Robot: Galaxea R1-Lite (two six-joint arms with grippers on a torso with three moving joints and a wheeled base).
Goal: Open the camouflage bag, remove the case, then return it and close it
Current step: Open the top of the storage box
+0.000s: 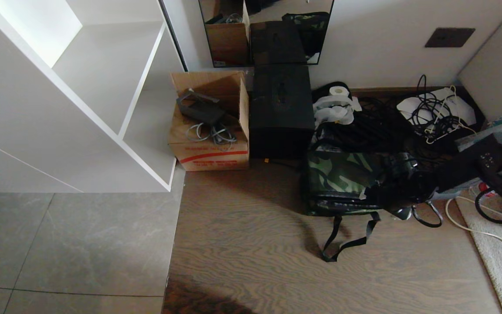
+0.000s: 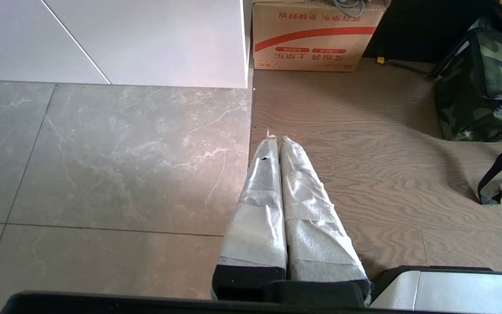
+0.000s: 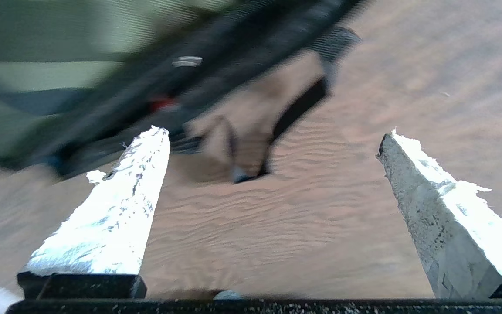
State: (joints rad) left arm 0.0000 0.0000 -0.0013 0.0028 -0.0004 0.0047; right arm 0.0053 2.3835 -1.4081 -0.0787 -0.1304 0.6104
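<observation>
White-wrapped fingers (image 3: 137, 205) of the right gripper (image 3: 273, 135) stand spread wide in the right wrist view, with nothing between them but wood-grain floor (image 1: 255, 244). Beyond the tips, in the upper left of that frame, a blurred black edge with a small red spot and a silver bit crosses in front of green cloth; a black strap (image 3: 299, 104) loops down toward the middle. In the head view the right arm reaches in from the right edge, and its dark wrist sits over the right end of the camouflage bag (image 1: 342, 179), which lies at centre right of the frame, just in front of a tall black box (image 1: 281, 113) and a heap of cables (image 1: 434, 113). A cardboard box (image 1: 209, 131) stands left of the black box. The left gripper (image 2: 276, 139) shows in its own view with fingers pressed together, over the seam between tile and wood, well apart from the bag.

The case cannot be told apart for certain; the black edge may be its rim or the bag's zipper. Whether the bag is open cannot be told, so the task's stage cannot be read from this.
</observation>
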